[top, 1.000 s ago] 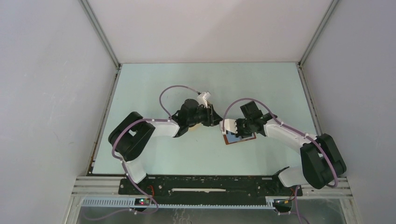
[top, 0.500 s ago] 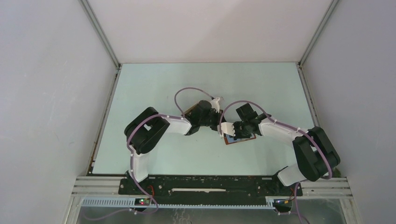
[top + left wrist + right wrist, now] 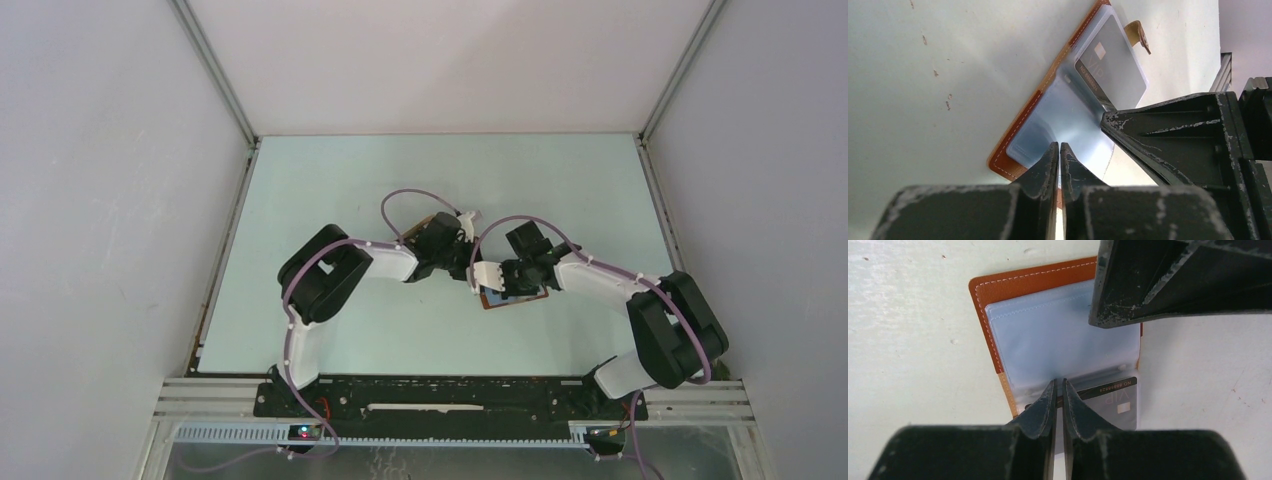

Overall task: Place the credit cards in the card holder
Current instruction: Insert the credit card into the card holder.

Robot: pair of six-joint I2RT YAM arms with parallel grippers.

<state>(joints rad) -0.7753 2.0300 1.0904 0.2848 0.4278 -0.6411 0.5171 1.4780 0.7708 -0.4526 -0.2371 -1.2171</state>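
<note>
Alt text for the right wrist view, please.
Open card holder lies flat, clear sleeves up, a dark card tucked in one. Right gripper, nearly shut, sits at the sleeves' edge; left gripper reaches in from top right.

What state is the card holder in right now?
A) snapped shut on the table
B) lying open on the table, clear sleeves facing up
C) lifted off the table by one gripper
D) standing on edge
B: the card holder lies spread flat on the table, its clear sleeves facing up, a VIP card showing and the snap tab hanging loose.
</note>
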